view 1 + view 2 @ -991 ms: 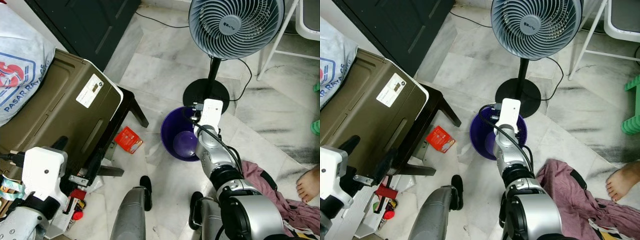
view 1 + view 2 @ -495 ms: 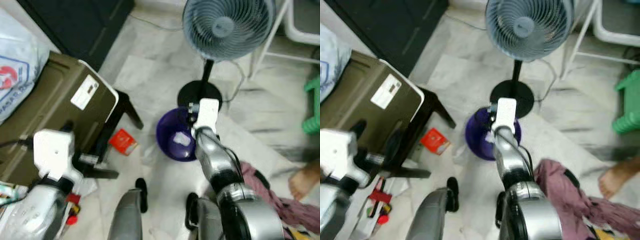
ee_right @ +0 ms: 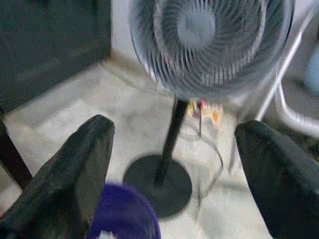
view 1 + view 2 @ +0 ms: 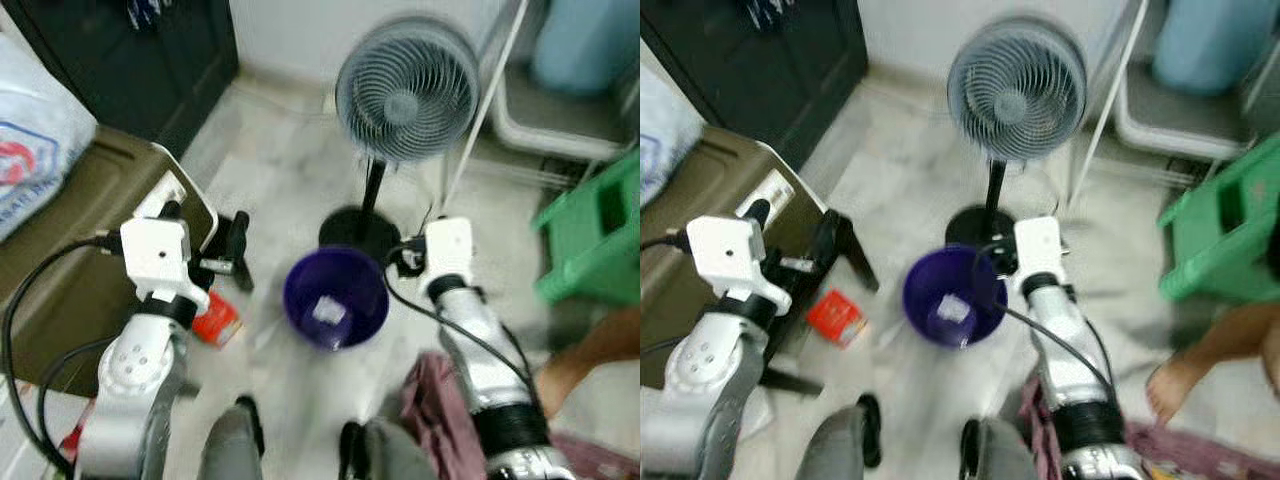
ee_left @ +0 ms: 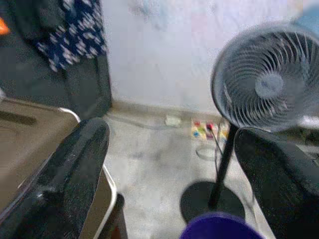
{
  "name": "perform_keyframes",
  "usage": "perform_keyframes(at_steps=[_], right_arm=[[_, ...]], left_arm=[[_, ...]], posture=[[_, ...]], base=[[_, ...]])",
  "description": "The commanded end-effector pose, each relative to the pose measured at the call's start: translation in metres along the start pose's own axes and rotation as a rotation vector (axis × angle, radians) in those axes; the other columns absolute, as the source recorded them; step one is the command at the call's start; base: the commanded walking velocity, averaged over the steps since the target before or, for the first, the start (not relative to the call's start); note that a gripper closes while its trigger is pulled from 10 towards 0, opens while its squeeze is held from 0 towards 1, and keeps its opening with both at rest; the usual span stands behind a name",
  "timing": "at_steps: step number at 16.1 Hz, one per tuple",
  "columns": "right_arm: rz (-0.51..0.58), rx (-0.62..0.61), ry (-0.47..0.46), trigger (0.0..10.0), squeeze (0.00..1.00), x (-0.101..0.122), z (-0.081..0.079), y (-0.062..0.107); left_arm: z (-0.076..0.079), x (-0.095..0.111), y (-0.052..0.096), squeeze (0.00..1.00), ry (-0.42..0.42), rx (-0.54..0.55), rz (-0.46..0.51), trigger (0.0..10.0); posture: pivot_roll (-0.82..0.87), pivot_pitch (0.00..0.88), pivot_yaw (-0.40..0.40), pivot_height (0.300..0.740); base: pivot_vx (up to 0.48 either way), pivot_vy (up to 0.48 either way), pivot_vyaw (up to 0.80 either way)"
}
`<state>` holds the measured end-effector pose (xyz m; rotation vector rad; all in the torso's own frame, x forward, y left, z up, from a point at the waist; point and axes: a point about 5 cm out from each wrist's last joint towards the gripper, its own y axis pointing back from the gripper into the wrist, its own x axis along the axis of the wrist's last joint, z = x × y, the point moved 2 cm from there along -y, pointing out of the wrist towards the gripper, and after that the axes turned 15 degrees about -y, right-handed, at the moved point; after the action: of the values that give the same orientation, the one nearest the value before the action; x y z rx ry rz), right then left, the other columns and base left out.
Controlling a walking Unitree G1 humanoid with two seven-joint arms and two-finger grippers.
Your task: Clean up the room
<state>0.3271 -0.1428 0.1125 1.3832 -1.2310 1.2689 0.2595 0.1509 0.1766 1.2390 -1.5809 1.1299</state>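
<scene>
Both spread tools on either side of purple bin.

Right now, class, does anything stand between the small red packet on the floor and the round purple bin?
Nothing visible does. The small red packet lies on bare marble floor to the robot's left of the round purple bin, beside a black stool leg, with open floor between them.

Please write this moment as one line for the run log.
left pincer: open, raised, empty | right pincer: open, right of purple bucket | bucket: pale scrap inside | fan: behind bucket | view: blurred
</scene>
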Motion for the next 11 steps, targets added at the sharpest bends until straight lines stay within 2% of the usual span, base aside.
perform_keyframes(at_steps=[1, 3, 4, 6, 7, 11], right_arm=[[-0.016, 0.014, -0.013, 10.0, 0.00, -0.001, -0.002, 0.007], [-0.021, 0.032, -0.031, 10.0, 0.00, -0.002, -0.008, 0.015], [-0.015, 0.055, -0.034, 10.0, 0.00, -0.002, -0.013, 0.014], [-0.003, 0.071, -0.028, 10.0, 0.00, 0.002, -0.015, 0.008], [0.016, 0.082, -0.006, 10.0, 0.00, 0.007, -0.020, 0.001], [0.037, 0.092, -0.037, 10.0, 0.00, 0.015, -0.029, -0.006]], left_arm=[[-0.003, -0.004, 0.000, 0.00, -0.010, 0.036, -0.004, 10.0], [-0.005, -0.010, 0.001, 0.00, -0.011, 0.085, -0.022, 10.0], [-0.007, -0.015, 0.002, 0.00, -0.017, 0.127, -0.047, 10.0], [-0.002, -0.018, 0.001, 0.00, -0.007, 0.119, -0.042, 10.0], [0.002, -0.018, -0.002, 0.00, 0.003, 0.099, -0.032, 10.0], [0.001, -0.016, -0.007, 0.00, -0.021, 0.117, -0.009, 10.0]], posture=[[0.08, 0.054, -0.061, 0.740], [0.08, 0.035, -0.065, 0.740], [0.08, 0.026, -0.065, 0.740], [0.08, 0.017, -0.063, 0.740], [0.08, 0.012, -0.056, 0.740], [0.08, 0.010, -0.053, 0.740]], base=[[0.000, 0.000, 0.00], [0.000, 0.000, 0.00], [0.000, 0.000, 0.00], [0.000, 0.000, 0.00], [0.000, 0.000, 0.80], [0.000, 0.000, 0.80]])
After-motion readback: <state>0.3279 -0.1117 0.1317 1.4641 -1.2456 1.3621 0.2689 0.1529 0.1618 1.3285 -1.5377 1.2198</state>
